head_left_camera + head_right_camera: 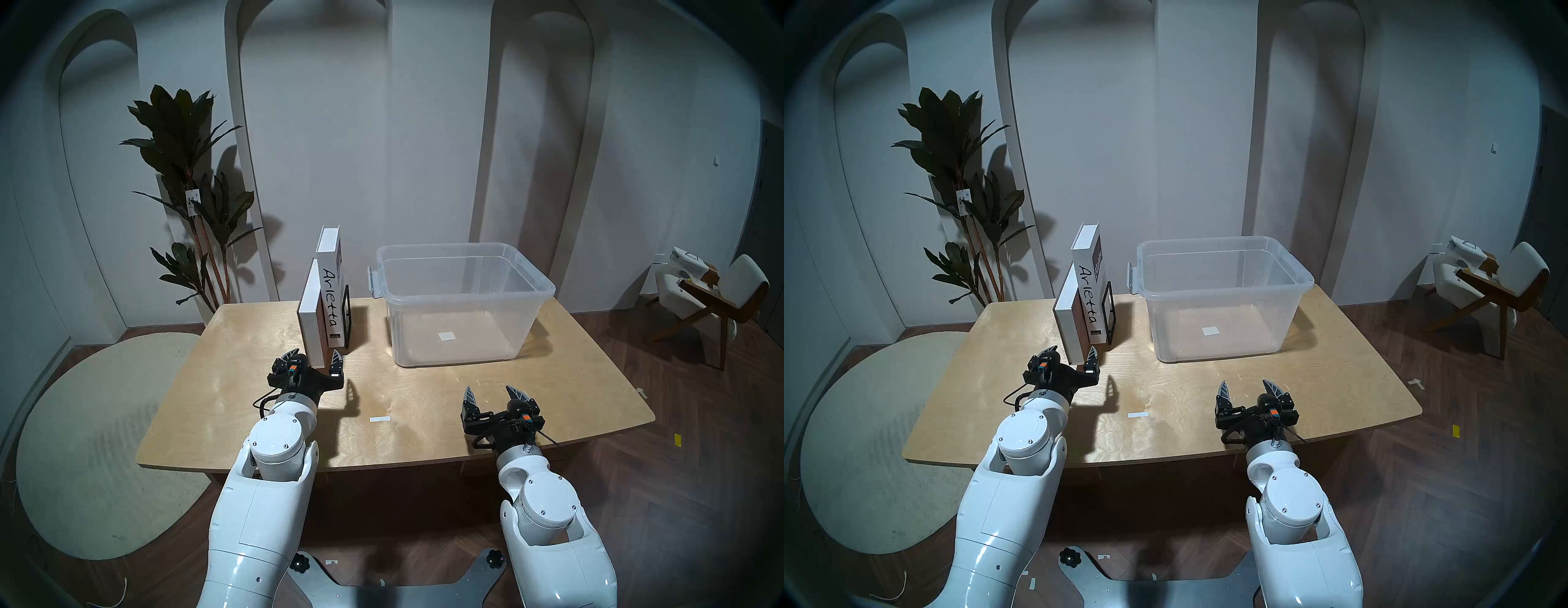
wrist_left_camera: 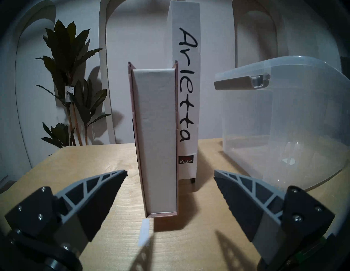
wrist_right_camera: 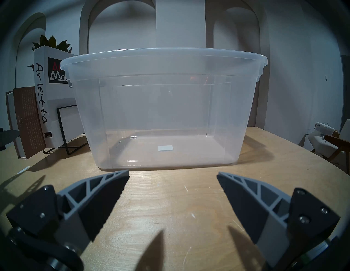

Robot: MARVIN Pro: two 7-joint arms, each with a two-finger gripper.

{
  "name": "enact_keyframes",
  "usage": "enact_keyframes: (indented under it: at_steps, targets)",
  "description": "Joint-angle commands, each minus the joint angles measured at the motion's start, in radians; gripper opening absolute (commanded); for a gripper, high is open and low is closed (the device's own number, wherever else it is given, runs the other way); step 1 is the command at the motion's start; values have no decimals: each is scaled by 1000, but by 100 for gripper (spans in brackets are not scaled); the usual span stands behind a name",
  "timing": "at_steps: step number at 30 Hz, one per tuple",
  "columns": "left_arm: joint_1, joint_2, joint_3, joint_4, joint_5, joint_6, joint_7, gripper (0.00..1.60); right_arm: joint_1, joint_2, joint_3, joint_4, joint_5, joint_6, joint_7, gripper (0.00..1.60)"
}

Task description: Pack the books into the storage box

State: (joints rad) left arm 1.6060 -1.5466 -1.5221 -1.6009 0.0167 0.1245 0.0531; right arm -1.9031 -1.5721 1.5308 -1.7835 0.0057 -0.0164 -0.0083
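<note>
Jaws of both our grippers stand wide and hold nothing: our left gripper [image 1: 315, 357] hovers with its fingers on either side of the near edge of the brown book [image 1: 309, 323], not touching it, while our right gripper [image 1: 494, 395] hangs over bare counter [image 1: 424, 399] short of the storage box [image 1: 462, 305].

Our left wrist view alone shows the brown book's page edge [image 2: 157, 140] head-on between the fingers; our right wrist view alone shows its brown cover with small print [image 3: 28, 121] and the wire book stand [image 3: 66, 128] beside the box.

We count two books, both upright, the taller white "Arietta" book [image 1: 330, 293] touching the brown one, and one clear box, empty of books.

Pale wood forms the counter; around it we see white arched walls, a potted plant [image 1: 186, 170], a round rug [image 1: 97, 424] and a chair [image 1: 712, 297].
</note>
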Motion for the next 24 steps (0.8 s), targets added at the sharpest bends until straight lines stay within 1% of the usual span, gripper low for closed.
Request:
enact_keyframes:
  at_steps: [1,2,5,12,19,24]
  targets:
    - [-53,11,-7,-24,-18,-15,-28,160,2,-1,2,-23,0,-4,-3,160]
    - [-57,16,-9,-17,-30,-38,-46,160,2,-1,2,-22,0,-4,-3,160]
    - [-73,32,-5,-5,-23,-49,-56,160,2,-1,1,-22,0,-4,-3,160]
    - [-139,39,-18,78,-14,-41,-40,160,2,-1,1,-23,0,-4,-3,160]
    - [-188,55,-35,159,-25,-60,-62,160,2,-1,1,-22,0,-5,-3,160]
    - [-214,58,-55,189,-37,-66,-67,160,3,-1,1,-22,0,-5,-3,160]
